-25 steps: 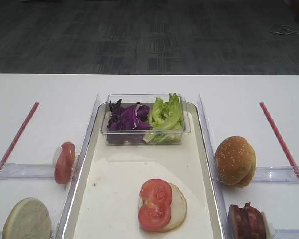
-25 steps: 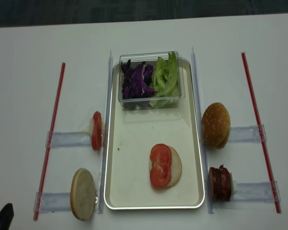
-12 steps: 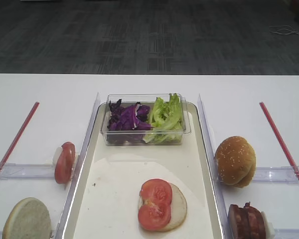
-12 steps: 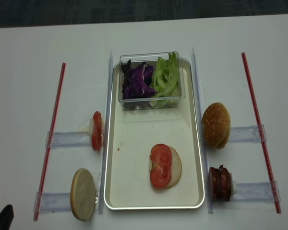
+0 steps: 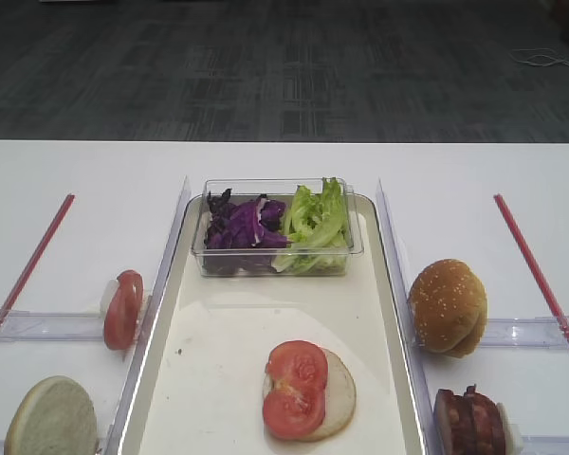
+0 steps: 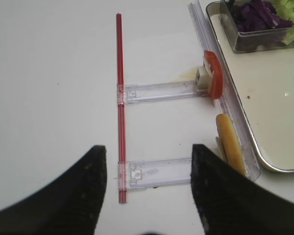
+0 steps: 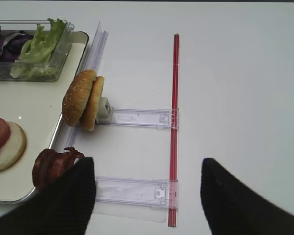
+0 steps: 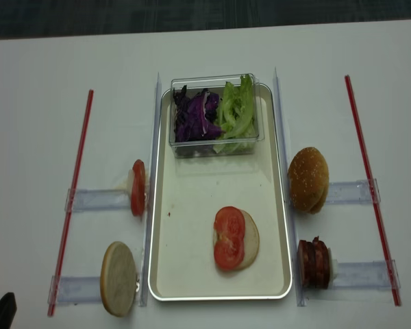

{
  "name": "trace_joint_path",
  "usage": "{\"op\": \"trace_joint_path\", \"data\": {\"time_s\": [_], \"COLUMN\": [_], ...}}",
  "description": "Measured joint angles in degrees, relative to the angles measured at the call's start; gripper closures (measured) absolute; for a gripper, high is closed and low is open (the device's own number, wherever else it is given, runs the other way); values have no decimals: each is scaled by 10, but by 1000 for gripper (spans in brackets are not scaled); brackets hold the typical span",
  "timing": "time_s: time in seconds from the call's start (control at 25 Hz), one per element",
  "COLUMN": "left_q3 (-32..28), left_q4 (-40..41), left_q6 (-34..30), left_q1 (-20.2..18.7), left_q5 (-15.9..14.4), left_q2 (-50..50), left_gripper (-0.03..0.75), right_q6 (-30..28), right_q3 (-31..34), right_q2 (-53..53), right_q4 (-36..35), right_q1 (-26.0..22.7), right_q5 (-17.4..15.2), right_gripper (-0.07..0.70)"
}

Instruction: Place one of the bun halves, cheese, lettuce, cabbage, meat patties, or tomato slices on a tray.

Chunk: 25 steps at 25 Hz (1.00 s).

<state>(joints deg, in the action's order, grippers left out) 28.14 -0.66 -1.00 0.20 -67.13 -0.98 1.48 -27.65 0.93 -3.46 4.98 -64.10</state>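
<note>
On the cream tray (image 8: 192, 199) lies a flat bun half (image 8: 248, 240) with tomato slices (image 8: 229, 239) on top. Lettuce (image 8: 236, 113) and cabbage (image 8: 192, 116) fill a clear tub at the tray's far end. Left of the tray, a tomato slice (image 6: 215, 81) and a flat bun half (image 6: 230, 144) stand on edge. To its right stand a sesame bun (image 7: 82, 99) and meat patties (image 7: 51, 165). My left gripper (image 6: 148, 149) hovers open and empty over the left racks. My right gripper (image 7: 148, 161) is open and empty well above the table. Cheese is out of view.
Narrow clear racks (image 8: 92, 199) hold the upright food on both sides of the tray. Red strips (image 8: 75, 178) run along the table's outer left and right (image 8: 366, 178). A dark tip of the left arm (image 8: 3, 312) shows at the near left corner.
The dark tip at the near left corner has barely moved in the overhead view. Nothing on the table has moved.
</note>
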Motion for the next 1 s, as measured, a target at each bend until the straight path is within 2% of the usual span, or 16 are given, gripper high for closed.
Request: {"op": "trace_joint_path", "data": {"time_s": [1.0], "left_q3": [0], "left_q4": [1], "left_q6": [19], "left_q1": [0], "left_q5": [0], "left_q2": [0], "left_gripper": [316], "right_q6": [0], "right_q3": [0], "right_q2": [0], "right_q4": [0], "right_q1": [0], "right_q5": [0], "right_gripper": [163]}}
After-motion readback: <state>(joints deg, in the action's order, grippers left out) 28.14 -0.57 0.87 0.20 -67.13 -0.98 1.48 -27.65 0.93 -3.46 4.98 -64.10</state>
